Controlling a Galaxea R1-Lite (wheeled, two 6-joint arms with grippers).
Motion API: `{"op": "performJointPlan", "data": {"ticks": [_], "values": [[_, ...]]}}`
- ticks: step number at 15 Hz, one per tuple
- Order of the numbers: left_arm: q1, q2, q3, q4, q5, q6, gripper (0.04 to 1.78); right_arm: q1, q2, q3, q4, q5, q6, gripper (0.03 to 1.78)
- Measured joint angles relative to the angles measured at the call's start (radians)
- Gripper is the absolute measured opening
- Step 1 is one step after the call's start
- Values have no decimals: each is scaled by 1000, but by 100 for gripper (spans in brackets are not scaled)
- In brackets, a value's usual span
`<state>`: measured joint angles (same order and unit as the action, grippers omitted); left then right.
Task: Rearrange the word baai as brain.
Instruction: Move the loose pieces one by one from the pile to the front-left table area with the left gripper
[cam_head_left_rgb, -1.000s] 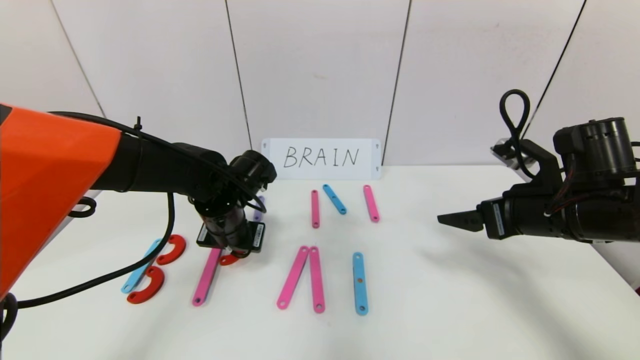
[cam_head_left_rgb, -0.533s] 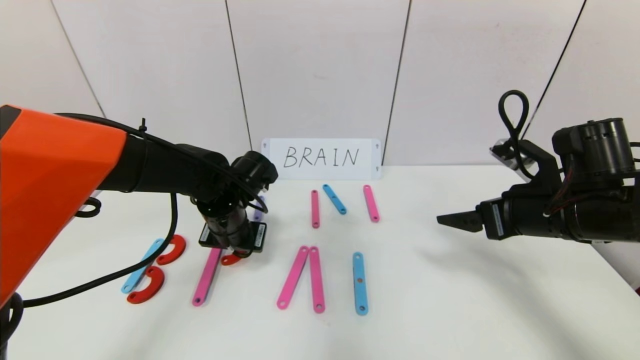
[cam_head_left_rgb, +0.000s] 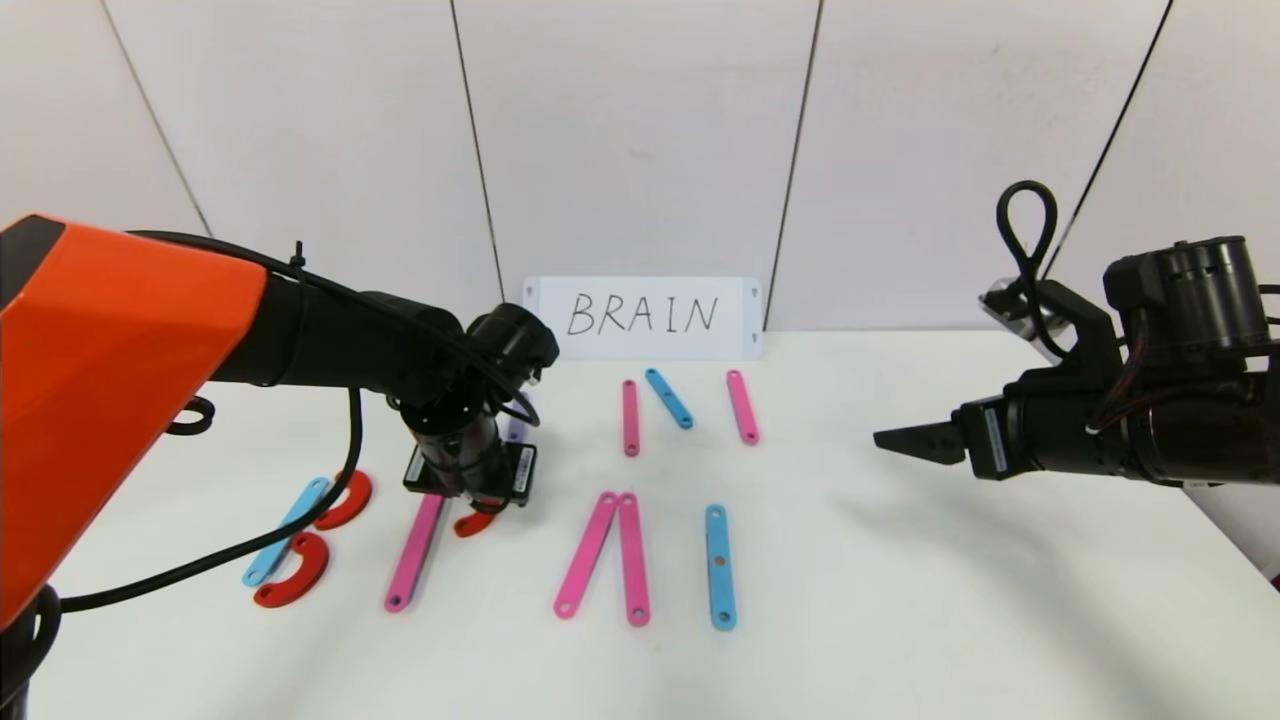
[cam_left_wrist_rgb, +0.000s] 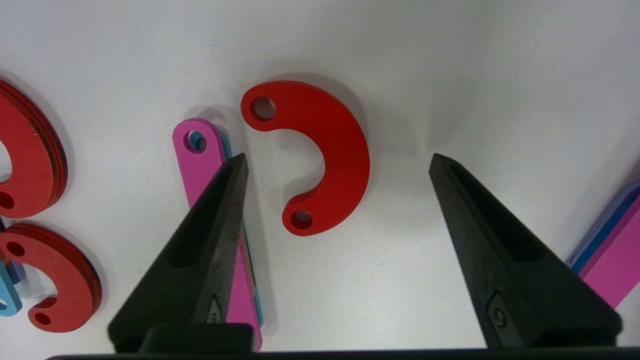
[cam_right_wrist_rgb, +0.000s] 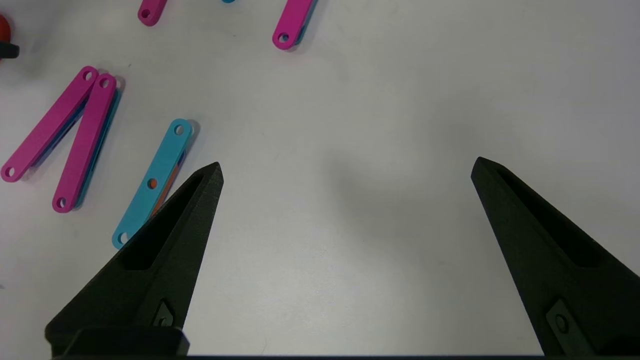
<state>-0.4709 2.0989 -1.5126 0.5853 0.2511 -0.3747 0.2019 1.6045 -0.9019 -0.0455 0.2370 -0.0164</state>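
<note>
Hovering low over the desk (cam_head_left_rgb: 900, 600), the left tool (cam_left_wrist_rgb: 337, 157) is spread wide and holds nothing, its tips straddling a loose red curve (cam_left_wrist_rgb: 320, 155) that lies flat below. In the wrist view one tip overlaps the long pink strip (cam_left_wrist_rgb: 197, 160) just beside the curve; the other hangs over bare desk on the curve's bulging side. The curve's open mouth faces the pink strip, and its two holed ends line up roughly along that strip, likely forming the bowl of the R. Any grasp would probably close across the curve's width. Well apart from the curve, the right tool (cam_right_wrist_rgb: 345, 167) hangs idle, spread and empty, so the left arm is far nearer.
</note>
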Motion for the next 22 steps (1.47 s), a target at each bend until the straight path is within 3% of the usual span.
{"op": "performJointPlan", "data": {"ticks": [3, 5, 11, 22], "values": [[-5, -5, -16, 1, 0, 1, 167, 0, 0, 0, 0, -1, 0, 174], [-5, -8, -20, 8, 2, 14, 174, 0, 0, 0, 0, -1, 0, 174], [6, -43, 9, 87, 20, 91, 174, 0, 2, 0, 0, 0, 0, 174], [59, -24, 10, 81, 23, 113, 174, 0, 9, 0, 0, 0, 0, 174]]}}
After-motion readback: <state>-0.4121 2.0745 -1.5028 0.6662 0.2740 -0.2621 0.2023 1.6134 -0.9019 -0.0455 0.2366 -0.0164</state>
